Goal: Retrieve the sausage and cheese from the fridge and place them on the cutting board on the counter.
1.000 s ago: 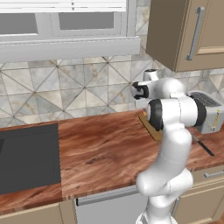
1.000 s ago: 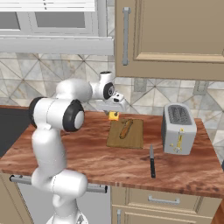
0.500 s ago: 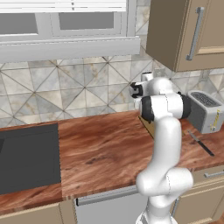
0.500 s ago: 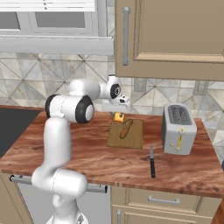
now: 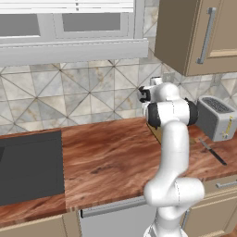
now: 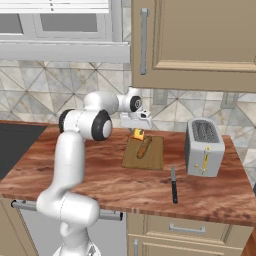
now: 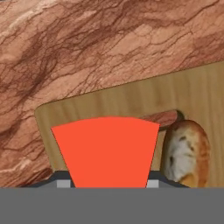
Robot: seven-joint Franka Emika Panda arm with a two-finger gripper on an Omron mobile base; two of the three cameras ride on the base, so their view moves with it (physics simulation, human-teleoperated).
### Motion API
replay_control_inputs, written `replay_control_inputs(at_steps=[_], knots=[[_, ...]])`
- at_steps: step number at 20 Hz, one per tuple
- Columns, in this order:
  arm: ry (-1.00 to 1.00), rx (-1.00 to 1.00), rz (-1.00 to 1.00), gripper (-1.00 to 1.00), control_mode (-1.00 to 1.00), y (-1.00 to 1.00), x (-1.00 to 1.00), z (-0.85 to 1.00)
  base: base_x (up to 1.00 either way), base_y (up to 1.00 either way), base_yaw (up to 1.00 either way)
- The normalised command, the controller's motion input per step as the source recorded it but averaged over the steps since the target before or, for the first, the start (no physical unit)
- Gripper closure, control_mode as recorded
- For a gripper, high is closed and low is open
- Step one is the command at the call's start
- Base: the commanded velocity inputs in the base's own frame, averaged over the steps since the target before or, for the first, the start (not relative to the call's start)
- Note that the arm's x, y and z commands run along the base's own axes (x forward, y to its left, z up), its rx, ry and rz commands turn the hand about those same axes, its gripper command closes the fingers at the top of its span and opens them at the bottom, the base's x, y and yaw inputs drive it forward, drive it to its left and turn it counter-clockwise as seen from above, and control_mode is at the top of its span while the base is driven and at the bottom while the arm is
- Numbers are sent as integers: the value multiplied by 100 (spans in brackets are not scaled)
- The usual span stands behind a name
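- Nearest on the glossy surface (image 6: pixel 100 185), a dark knife (image 6: pixel 173 185) is lying right of centre, apart from everything else.
- Just beyond it, the cutting board (image 6: pixel 152 160) is sitting flat between the arm and the toaster (image 6: pixel 204 147), with the sausage lying on it.
- In the hand view, the sausage (image 7: pixel 162 118) is resting on the board, so that half of the job is looking done.
- Over the board's far left corner, the claw (image 6: pixel 137 128) is clenched on the cheese (image 6: pixel 138 134), gripping it from above; its red rind face is looming large in the hand view, with bare board beneath and the sausage beside it.
- Over the last second the arm has been swinging its elbow in and carrying the wedge rightward and slightly down, from off the board's left edge to above its corner.
- By my reading, this is putting the task in its last step: only lowering and letting go are remaining.
- The wedge is hanging close to the corner and edge, so setting it a little further in would be lessening the chance of it tipping off onto the surface.
- Far left, a black cooktop (image 5: pixel 30 166) is lying well apart from all this.
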Motion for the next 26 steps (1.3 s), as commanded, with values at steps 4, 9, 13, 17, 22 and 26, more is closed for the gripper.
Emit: replay_control_inputs(at_steps=[4, 9, 13, 17, 22, 26], knots=[[-4, 0, 1, -100, -100, 0, -11, -23, 0, 0, 0], [0, 0, 1, -100, -100, 0, -25, 0, 0, 0, 0], [-1, 1, 4, -100, -100, 0, -63, 4, 0, 0, 0], [-1, 8, 3, -100, -100, 7, -83, 51, 0, 0, 0], [-1, 6, 3, -100, -100, 27, -94, 64, 0, 0, 0], [-2, 1, 3, -100, -100, 35, -94, 37, 0, 0, 0]])
